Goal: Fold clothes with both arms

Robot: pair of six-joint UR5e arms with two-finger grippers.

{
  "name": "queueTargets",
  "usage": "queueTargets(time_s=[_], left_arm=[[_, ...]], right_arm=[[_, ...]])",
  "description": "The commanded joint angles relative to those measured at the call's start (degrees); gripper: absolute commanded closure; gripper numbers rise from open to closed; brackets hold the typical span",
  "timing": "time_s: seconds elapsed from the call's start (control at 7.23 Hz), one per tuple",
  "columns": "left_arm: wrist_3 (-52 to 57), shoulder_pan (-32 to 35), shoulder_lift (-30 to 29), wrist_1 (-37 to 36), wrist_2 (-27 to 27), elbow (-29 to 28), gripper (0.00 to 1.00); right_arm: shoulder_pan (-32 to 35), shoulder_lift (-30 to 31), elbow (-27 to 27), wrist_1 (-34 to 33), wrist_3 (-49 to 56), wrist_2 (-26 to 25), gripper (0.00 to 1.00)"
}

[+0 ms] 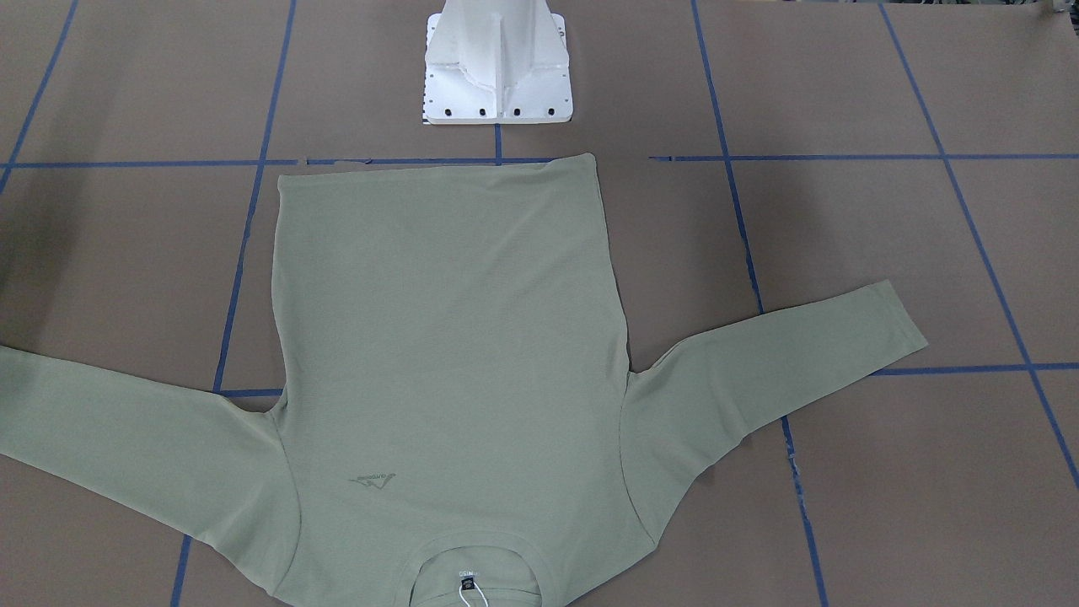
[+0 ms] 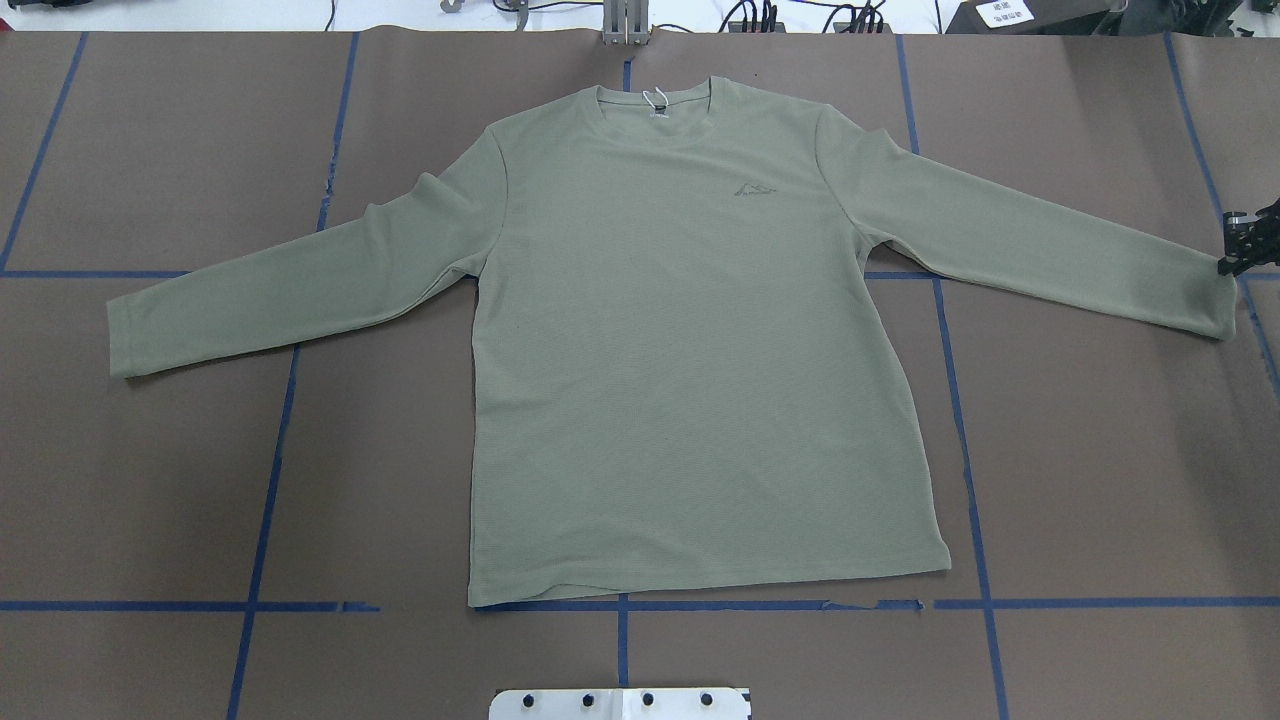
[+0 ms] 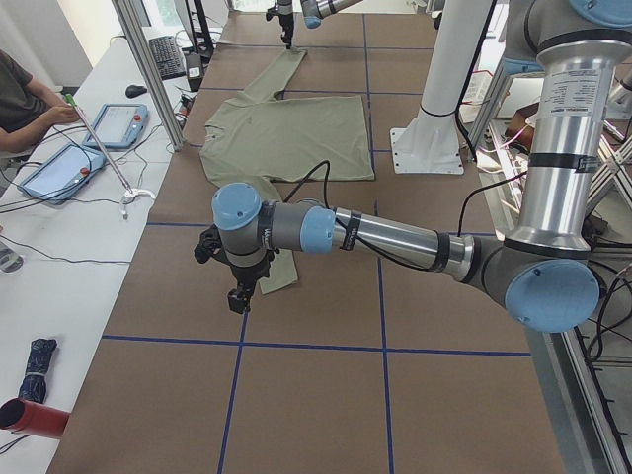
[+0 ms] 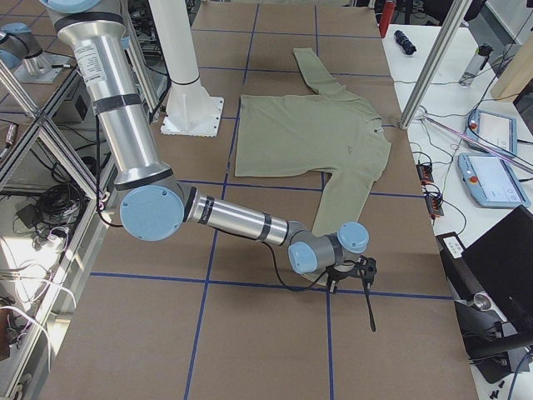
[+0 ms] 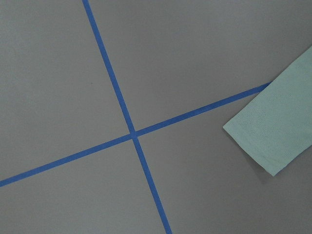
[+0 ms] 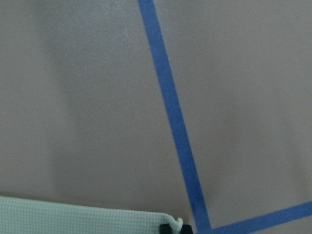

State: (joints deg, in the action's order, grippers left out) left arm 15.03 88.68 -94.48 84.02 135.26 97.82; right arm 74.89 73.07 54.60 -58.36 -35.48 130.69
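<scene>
brown table cover (image 2: 150, 480) gridded with blue tape (image 2: 120, 606), white desk (image 3: 59, 286) along one side.

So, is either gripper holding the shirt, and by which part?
The right one is just closing on it, by a sleeve cuff. The shirt lies flat; the right gripper is at one sleeve cuff, the left gripper near the other cuff, open and empty.

Sage-green shirt (image 2: 690, 350), blue-gridded brown table (image 2: 150, 480).

shirt (image 2: 690, 350): 1 | left arm (image 3: 395, 237) + right arm (image 4: 237, 218): 2 | white pedestal (image 1: 497, 76): 1 | tablets (image 3: 117, 123) (image 3: 54, 170): 2 | person (image 3: 20, 99): 1
</scene>
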Motion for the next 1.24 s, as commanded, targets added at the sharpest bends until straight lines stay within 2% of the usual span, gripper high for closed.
queueTargets(time_s=[0.0, 0.41, 0.69, 0.83, 0.97, 1.11], left_arm=[[0.0, 0.0, 0.0, 0.0, 0.0, 0.0, 0.0], [0.0, 0.0, 0.0, -0.1, 0.0, 0.1, 0.0], [0.0, 0.0, 0.0, -0.1, 0.1, 0.5, 0.0], [0.0, 0.0, 0.0, -0.1, 0.1, 1.0, 0.0], [0.0, 0.0, 0.0, -0.1, 0.1, 1.0, 0.0], [0.0, 0.0, 0.0, 0.0, 0.1, 1.1, 0.0]], right_arm=[[0.1, -0.1, 0.7, 0.0, -0.1, 0.3, 1.0], [0.1, -0.2, 2.6, -0.1, -1.4, 0.9, 1.0], [-0.1, 3.4, 14.2, -0.3, -8.0, 4.8, 1.0], [-2.6, 3.8, 20.5, 0.0, -14.0, 5.6, 1.0], [-7.0, 3.1, 25.8, -0.3, -20.4, 5.2, 1.0], [-11.8, -0.9, 28.5, -0.4, -31.5, 4.6, 1.0]])
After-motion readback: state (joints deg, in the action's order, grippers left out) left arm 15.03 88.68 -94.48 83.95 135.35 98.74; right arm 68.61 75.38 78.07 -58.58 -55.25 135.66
